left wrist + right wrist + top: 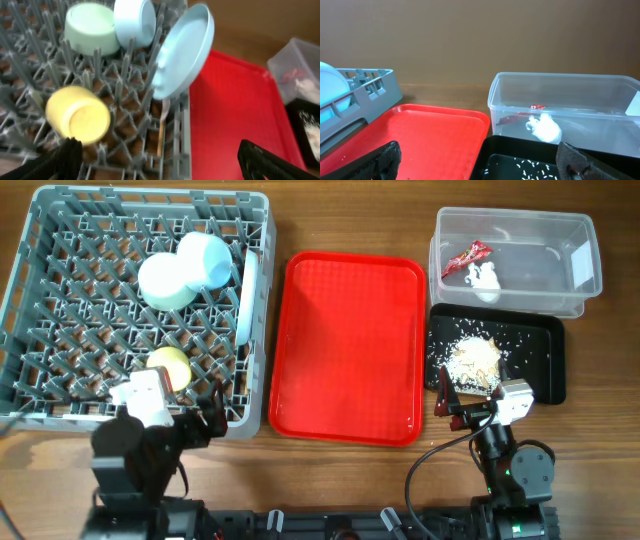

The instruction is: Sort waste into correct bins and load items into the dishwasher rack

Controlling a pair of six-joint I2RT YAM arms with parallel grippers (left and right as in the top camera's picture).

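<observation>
The left arm moves and the right arm waits at the near edge of the desk (320, 220), each hand spread wide and empty. The left hand (159, 146) hangs over the front of the rack (150, 195). There a plate (247, 295) stands on edge, and a blue bowl (212, 255), green bowl (163, 280) and yellow bowl (170, 366) sit among the pegs, with a chopstick (160, 135) just beside the plate. The right hand (479, 150) faces the tub (560, 230), which holds the wrapper (467, 257) and tissue (485, 278). Rice scraps (473, 360) lie in the black tray (545, 370), right of the red tray (345, 345).

- Overhead: looks straight down from far, covering the whole table (330, 210).
- Left wrist: close, tilted down over the dishwasher rack (183, 130).
- Right wrist: low, level, facing the clear tub (600, 95).
- Both wrist views share the red tray (235, 110).
</observation>
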